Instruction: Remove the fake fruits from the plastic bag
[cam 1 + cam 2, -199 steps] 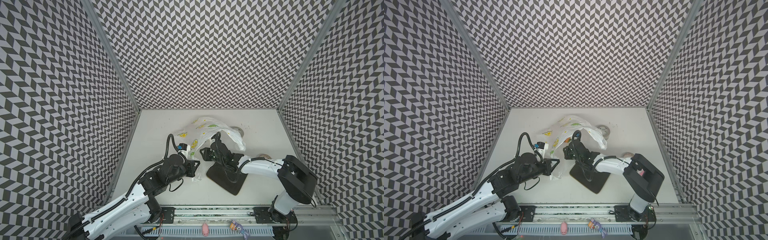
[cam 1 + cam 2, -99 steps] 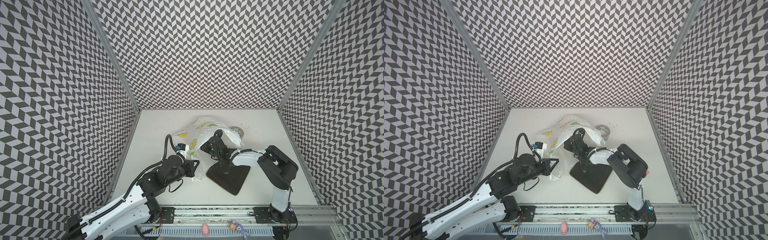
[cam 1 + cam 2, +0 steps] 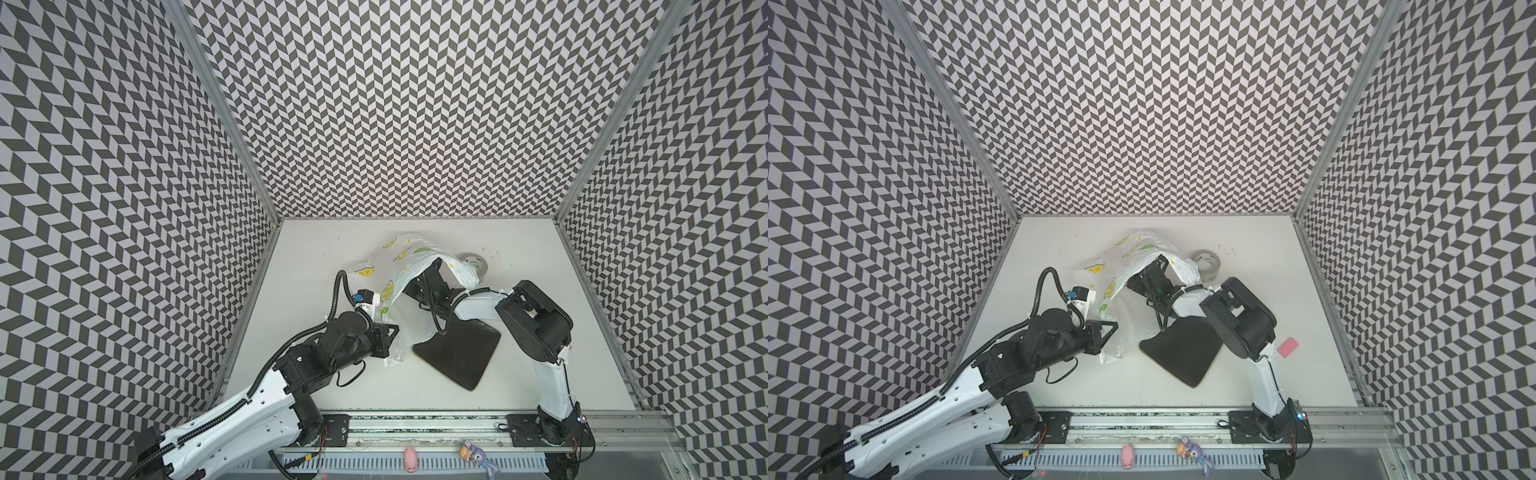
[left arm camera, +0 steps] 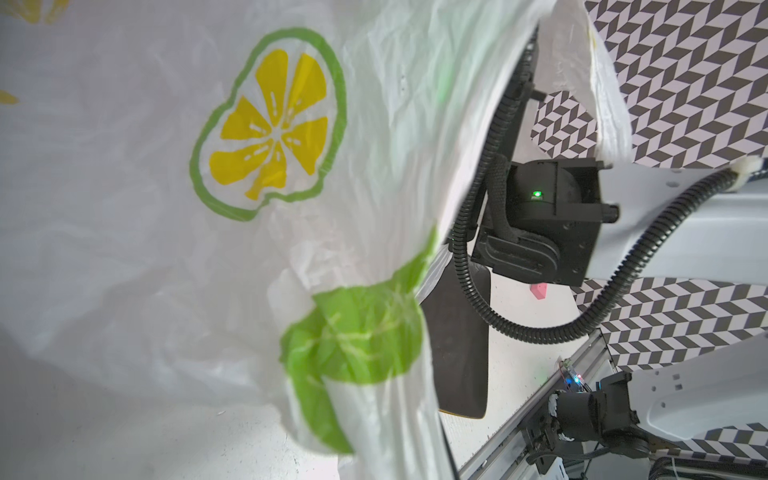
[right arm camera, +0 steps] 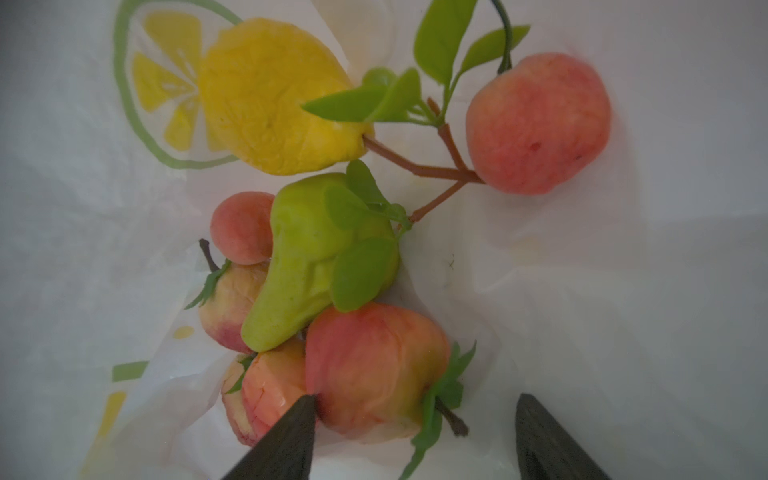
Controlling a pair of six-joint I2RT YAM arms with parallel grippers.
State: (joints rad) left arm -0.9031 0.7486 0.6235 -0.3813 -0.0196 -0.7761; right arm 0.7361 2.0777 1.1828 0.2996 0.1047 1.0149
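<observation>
Right gripper [image 5: 417, 399] reaches deeper into the white lemon-printed plastic bag [image 3: 405, 270], jaws wider at glossy toy fruits [image 5: 316, 257]; left gripper [image 3: 390, 332] pinches the bag.

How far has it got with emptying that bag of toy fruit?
Done: nothing yet; no fruit shows on the white table. In hand: the left claw, shut, seems to pinch the white lemon-print plastic bag open, while the right claw is inside, open around a glossy red-pink toy fruit. Left: lifting it out, then the yellow pear, green pear and other red-pink ones.
</observation>
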